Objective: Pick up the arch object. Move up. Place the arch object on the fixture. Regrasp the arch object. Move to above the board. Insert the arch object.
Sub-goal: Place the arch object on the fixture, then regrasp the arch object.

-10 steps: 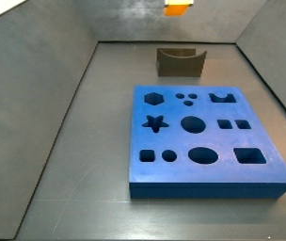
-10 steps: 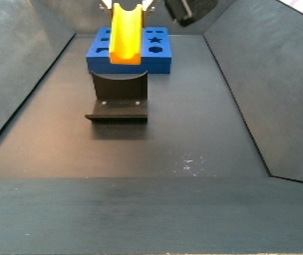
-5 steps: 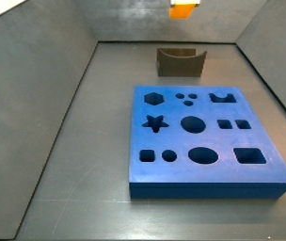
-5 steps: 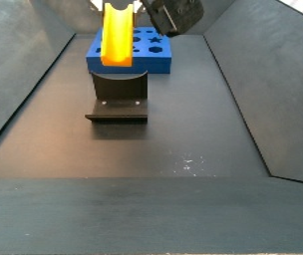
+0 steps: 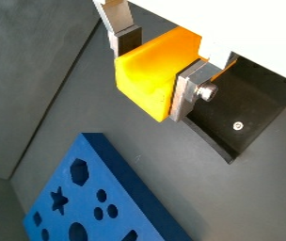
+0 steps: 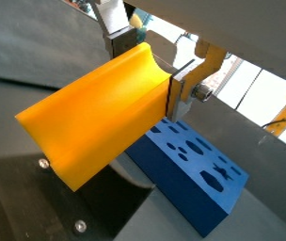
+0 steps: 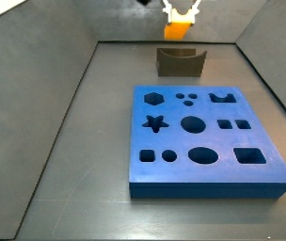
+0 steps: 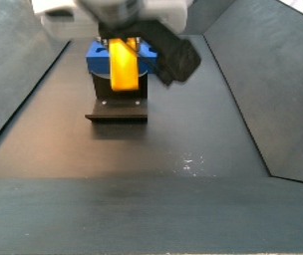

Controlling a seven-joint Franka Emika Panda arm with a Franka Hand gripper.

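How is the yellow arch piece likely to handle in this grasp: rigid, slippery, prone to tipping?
The arch object probably is rigid: it keeps crisp edges where the hand is clamped on it. Its smooth faces look somewhat slippery. It juts far past the fingers in a wrist view, so it might pivot as it meets the fixture.

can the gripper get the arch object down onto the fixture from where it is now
Probably yes. The gripper, shut on the arch object, hangs above the fixture, and nothing shows between them in a side view.
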